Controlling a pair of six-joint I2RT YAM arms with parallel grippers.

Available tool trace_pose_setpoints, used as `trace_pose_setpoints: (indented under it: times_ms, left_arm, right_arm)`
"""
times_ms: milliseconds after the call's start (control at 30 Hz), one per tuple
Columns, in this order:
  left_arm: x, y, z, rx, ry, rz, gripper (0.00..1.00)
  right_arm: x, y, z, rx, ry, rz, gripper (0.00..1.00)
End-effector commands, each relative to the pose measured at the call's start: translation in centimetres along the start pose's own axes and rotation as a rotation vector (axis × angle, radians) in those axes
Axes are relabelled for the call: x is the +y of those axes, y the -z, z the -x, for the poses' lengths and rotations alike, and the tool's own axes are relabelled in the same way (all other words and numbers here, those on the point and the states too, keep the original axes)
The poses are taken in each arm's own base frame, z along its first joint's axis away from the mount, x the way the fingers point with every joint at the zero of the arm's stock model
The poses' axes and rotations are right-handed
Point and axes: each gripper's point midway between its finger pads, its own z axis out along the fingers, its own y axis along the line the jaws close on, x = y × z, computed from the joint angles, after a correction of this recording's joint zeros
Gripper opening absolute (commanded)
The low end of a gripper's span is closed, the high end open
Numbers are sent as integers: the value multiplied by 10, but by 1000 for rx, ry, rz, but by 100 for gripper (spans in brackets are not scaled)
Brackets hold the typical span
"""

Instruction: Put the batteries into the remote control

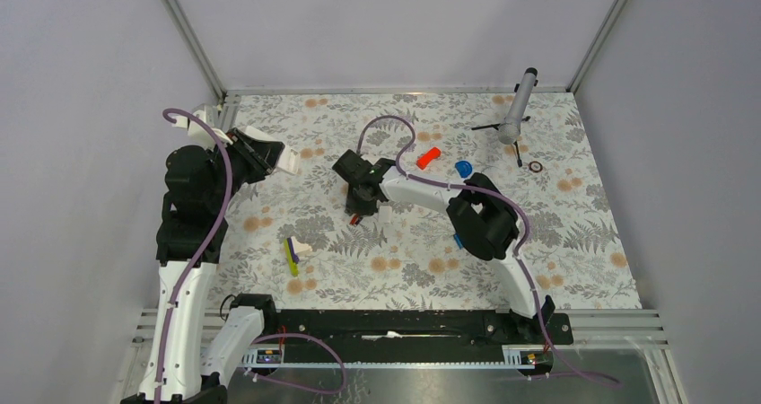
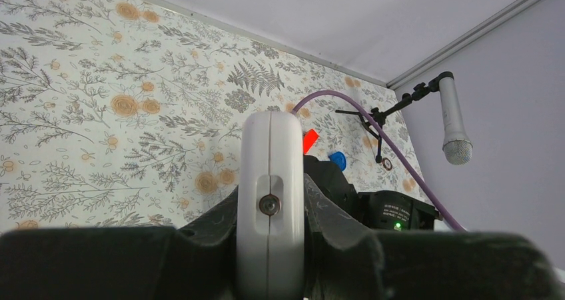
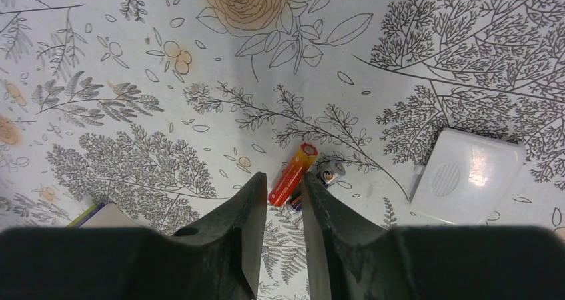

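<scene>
My left gripper (image 2: 272, 203) is shut on the remote control (image 2: 272, 150), a light-grey handset seen end-on, with a screw in its rounded end. It is held up at the back left (image 1: 285, 160). Two batteries lie side by side on the patterned table under my right gripper (image 3: 283, 183). The red-orange battery (image 3: 291, 173) has its near end between the two narrowly open fingertips and rests on the table. The darker battery (image 3: 328, 173) lies just outside the right finger and is partly hidden by it. From above, the batteries (image 1: 356, 217) show as a small red spot.
A white ribbed cover (image 3: 466, 173) lies right of the batteries. An orange-red cylinder (image 1: 428, 158) and a blue cap (image 1: 463, 168) sit behind the right arm. A microphone on a stand (image 1: 519, 108) and a small ring (image 1: 536, 166) are at the back right. A yellow-purple piece (image 1: 291, 255) lies near the front left.
</scene>
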Motion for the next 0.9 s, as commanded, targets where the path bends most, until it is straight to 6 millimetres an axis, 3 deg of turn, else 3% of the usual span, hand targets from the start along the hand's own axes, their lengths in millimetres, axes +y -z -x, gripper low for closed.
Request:
trace_pose_setpoints:
  times_ms: [0, 467, 667, 867]
  left_arm:
    - [-5, 1, 14, -58, -13, -13, 0]
    - [-4, 2, 15, -62, -18, -8, 0]
    - [-4, 4, 20, -83, -26, 2, 0]
    - [-1, 10, 30, -128, -39, 32, 0]
  right_arm:
    - [2, -1, 2, 5, -21, -24, 34]
    - [-14, -19, -6, 32, -5, -117, 34]
    - [-35, -20, -14, 20, 74, -209, 32]
    - [-33, -24, -26, 0, 213, -272, 32]
